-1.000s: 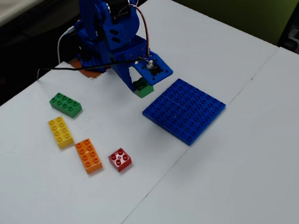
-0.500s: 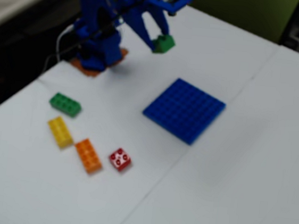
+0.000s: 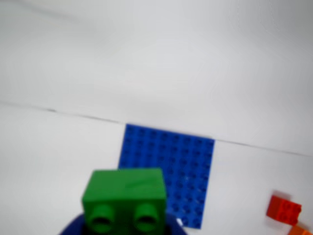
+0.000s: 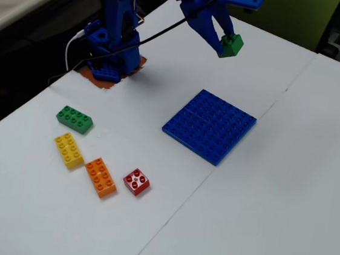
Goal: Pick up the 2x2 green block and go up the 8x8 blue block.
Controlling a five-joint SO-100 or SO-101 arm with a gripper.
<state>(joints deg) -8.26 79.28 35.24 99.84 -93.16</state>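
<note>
The 2x2 green block (image 4: 232, 45) is held in my blue gripper (image 4: 226, 44), lifted well above the white table, up and behind the far edge of the 8x8 blue block (image 4: 210, 125) in the fixed view. In the wrist view the green block (image 3: 124, 198) fills the lower middle, two of its hollow top studs facing the camera, and the blue plate (image 3: 171, 166) lies flat beyond it. The gripper's fingertips are hidden in the wrist view; only a dark blue part shows under the block.
In the fixed view a long green brick (image 4: 74, 118), a yellow brick (image 4: 69, 150), an orange brick (image 4: 101, 177) and a small red brick (image 4: 136, 181) lie left of the plate. The red brick (image 3: 283, 209) shows lower right in the wrist view. The arm's base (image 4: 106, 66) stands at the back.
</note>
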